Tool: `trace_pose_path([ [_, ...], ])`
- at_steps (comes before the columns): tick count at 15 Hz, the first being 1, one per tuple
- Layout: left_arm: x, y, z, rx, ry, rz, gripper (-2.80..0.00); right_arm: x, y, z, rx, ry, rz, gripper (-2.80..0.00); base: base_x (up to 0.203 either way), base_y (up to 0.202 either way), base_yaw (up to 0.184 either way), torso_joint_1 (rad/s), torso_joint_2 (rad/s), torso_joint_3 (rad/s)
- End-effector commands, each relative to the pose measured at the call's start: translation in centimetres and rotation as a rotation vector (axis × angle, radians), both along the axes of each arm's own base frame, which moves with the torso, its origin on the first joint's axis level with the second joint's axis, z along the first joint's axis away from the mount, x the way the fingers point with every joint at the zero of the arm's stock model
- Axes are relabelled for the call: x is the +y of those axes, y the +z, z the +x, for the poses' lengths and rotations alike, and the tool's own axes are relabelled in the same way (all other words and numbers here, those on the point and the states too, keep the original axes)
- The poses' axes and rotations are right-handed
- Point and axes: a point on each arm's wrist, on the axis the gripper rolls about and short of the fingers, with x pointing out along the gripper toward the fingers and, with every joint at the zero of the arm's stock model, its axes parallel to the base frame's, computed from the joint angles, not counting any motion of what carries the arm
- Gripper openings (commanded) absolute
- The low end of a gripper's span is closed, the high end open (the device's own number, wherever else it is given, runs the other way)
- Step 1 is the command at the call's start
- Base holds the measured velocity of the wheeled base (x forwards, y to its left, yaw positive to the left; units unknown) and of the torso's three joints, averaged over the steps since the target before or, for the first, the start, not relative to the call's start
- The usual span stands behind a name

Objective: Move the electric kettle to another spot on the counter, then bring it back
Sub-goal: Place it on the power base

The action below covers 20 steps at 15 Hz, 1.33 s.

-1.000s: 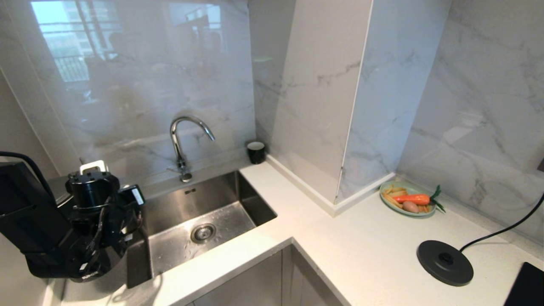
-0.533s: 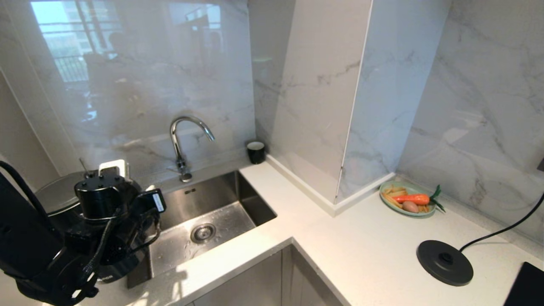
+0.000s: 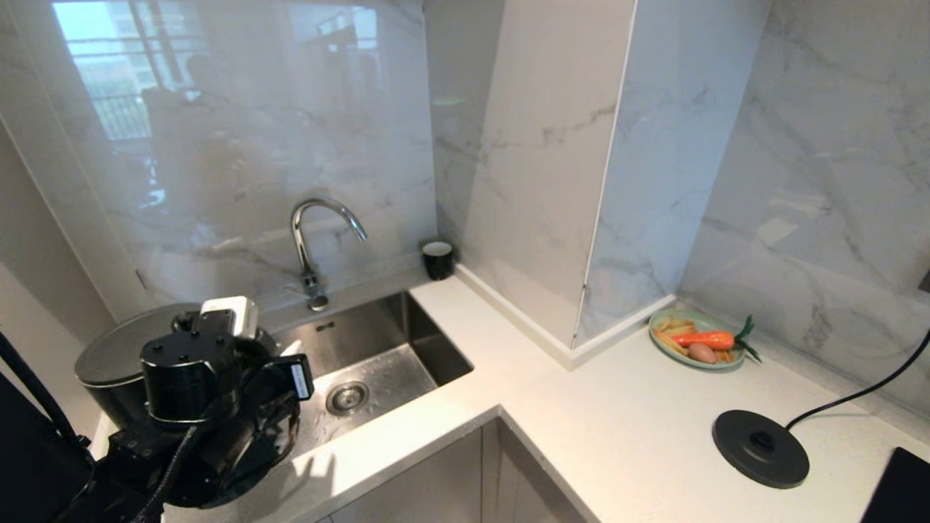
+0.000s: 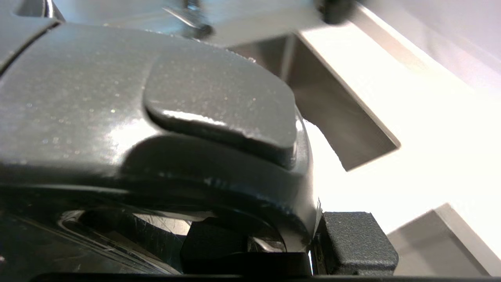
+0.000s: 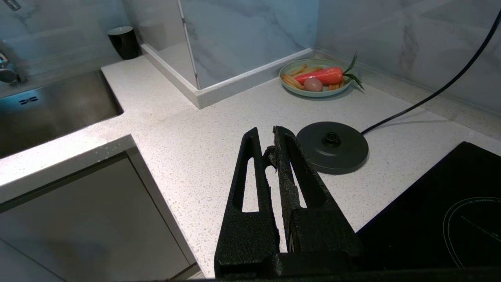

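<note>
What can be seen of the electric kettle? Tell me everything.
The electric kettle is a dark grey-black jug with a flat, sparkly grey lid and a raised lid tab. It is being carried upright at the counter's far left, beside the sink, well away from its round power base. The left gripper is shut on its glossy black handle; the arm hides much of its body.

Kettle [image 3: 109,356]: dark grey, grey lid, upright, far left by sink. Counter [image 3: 639,428]: white, speckled.
</note>
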Motion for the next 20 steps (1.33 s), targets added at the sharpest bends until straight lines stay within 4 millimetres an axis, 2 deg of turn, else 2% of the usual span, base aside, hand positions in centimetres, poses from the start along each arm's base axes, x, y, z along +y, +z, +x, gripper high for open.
trace_pose_path([
  [1,-1.1,-0.1,-1.2,0.006,-0.052,0.001,-2.8,0.0,0.0,0.0,0.001,0.0,0.0,-2.8,0.0,0.0,0.0,0.0,0.0,0.0],
  [7,-2.4,-0.1,-2.6,0.012,-0.122,0.007,-2.8,0.0,0.0,0.0,0.001,0.0,0.0,-2.8,0.0,0.0,0.0,0.0,0.0,0.0],
  [9,-2.5,0.5,-3.2,-0.008,-0.136,-0.004,-2.8,0.0,0.0,0.0,0.001,0.0,0.0,-2.8,0.0,0.0,0.0,0.0,0.0,0.0],
  [16,-4.0,0.9,-7.5,-0.007,-0.289,-0.046,-2.8,0.0,0.0,0.0,0.001,0.0,0.0,-2.8,0.0,0.0,0.0,0.0,0.0,0.0],
  [20,-4.1,0.6,-7.5,0.005,-0.291,-0.047,-2.8,0.0,0.0,0.0,0.001,0.0,0.0,-2.8,0.0,0.0,0.0,0.0,0.0,0.0],
])
